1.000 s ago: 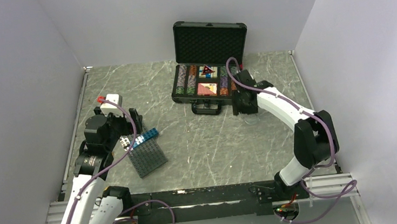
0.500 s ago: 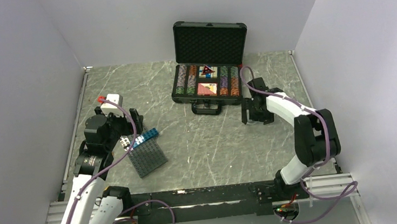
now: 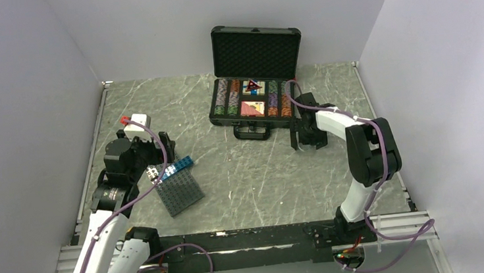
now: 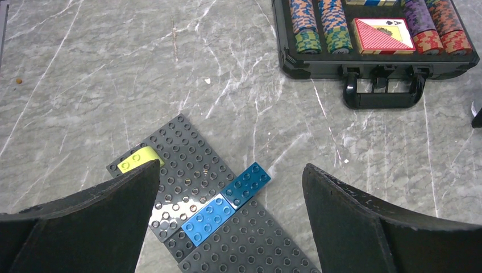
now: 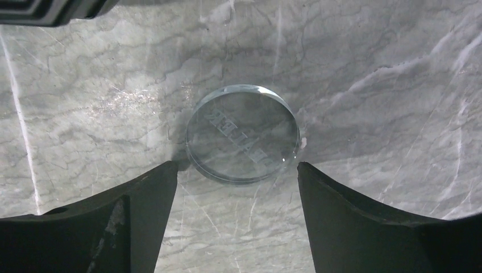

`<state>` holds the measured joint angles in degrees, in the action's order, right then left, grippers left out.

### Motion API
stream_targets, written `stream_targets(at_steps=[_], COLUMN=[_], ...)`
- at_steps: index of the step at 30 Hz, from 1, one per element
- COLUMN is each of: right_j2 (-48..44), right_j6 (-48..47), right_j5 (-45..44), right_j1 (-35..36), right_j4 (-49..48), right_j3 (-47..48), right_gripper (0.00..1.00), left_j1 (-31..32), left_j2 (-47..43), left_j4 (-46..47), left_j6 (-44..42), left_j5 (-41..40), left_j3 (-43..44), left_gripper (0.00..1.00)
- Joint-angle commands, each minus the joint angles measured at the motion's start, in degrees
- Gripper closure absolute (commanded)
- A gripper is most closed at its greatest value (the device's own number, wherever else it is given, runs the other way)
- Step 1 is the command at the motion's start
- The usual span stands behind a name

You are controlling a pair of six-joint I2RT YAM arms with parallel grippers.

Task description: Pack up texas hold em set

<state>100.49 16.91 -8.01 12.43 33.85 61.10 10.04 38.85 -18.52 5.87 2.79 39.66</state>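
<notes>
Disc: clear disc lies flat, outside the case, just off its near right corner.
Right gripper: my jaws wide, straddling the disc, holding nothing.
Left gripper: wide, empty, well left of the case.
Nearer arm: my right.

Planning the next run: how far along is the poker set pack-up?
Done: chips, deck and red triangle sit in the case. In hand: right gripper is open astride the clear disc on the table beside the case, not yet gripping. Left gripper is open over the brick plate, holding nothing. To do: disc into the case, lid shut.
</notes>
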Motion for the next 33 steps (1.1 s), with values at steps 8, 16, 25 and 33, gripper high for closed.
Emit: stream_targets(at_steps=[8, 16, 25, 33], right_j2=[4.5, 6.0, 1.6, -6.4], right_j6=[-0.4, -0.6, -2.1, 2.2], right_j5=[-3.2, -5.0, -1.7, -1.8], right_j1=[0.0, 0.0, 0.9, 4.3], right_j4=[-2.0, -1.9, -1.6, 1.4], right_j3=[1.4, 1.5, 1.4, -1.2], right_gripper=[0.28, 0.49, 0.68, 0.7], left_j1=[-0.3, -0.3, -0.3, -0.3], left_j2=[-0.3, -0.5, -0.5, -0.4], left_j4=[0.7, 0.7, 0.6, 0.5], left_j6=[1.2, 1.3, 1.1, 1.1], left_j5=[1.3, 1.2, 0.8, 0.9], left_j3=[2.3, 2.3, 2.2, 2.3], left_gripper=[0.01, 0.01, 0.01, 0.01])
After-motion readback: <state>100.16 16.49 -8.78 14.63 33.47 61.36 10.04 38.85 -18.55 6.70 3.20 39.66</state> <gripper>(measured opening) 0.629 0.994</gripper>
